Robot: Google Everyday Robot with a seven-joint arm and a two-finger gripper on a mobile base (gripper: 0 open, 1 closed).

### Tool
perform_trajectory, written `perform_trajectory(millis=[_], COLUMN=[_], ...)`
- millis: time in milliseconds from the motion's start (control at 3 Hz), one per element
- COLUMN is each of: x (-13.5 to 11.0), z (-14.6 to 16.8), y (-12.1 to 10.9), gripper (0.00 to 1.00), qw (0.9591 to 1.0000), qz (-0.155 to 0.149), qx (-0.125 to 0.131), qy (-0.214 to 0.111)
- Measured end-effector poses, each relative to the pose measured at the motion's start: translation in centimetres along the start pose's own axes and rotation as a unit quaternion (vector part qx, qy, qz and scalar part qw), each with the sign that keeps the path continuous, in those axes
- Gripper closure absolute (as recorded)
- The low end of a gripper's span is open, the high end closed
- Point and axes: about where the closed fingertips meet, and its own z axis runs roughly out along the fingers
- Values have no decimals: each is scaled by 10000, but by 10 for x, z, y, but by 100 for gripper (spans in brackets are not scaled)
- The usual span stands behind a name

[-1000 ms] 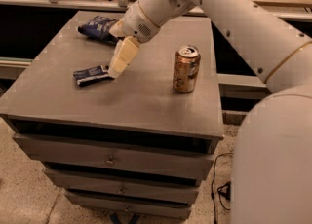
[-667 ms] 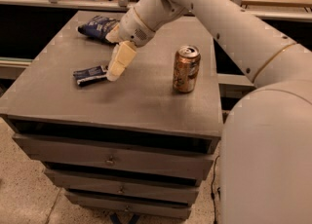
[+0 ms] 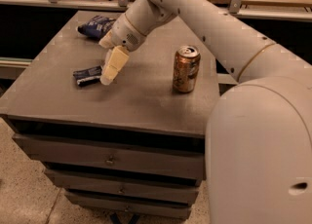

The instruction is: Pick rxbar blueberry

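Observation:
The rxbar blueberry point(image 3: 87, 76) is a small flat dark-blue wrapper with white lettering, lying on the left part of the grey cabinet top point(image 3: 141, 101). My gripper point(image 3: 109, 70) is cream-coloured and points down just right of the bar, its tip at the bar's right end, low over the surface. It covers the bar's right edge. I cannot tell whether it touches the bar.
A puffy blue-and-white snack bag point(image 3: 96, 25) lies at the back left of the top. A gold can point(image 3: 186, 68) stands upright to the right of my gripper. My arm reaches in from the upper right. Drawers are below the front edge.
My gripper has moved left and down, closer to the bar's right end. The bar, bag and can have not moved.

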Motion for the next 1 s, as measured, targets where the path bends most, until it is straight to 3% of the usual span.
perform_trajectory(millis=[667, 1000], x=[3, -1], z=[29, 40], y=[-3, -2], gripper=[0, 19], qw=[9997, 9990], qz=[-42, -45], qx=[-234, -430], qy=[-47, -114])
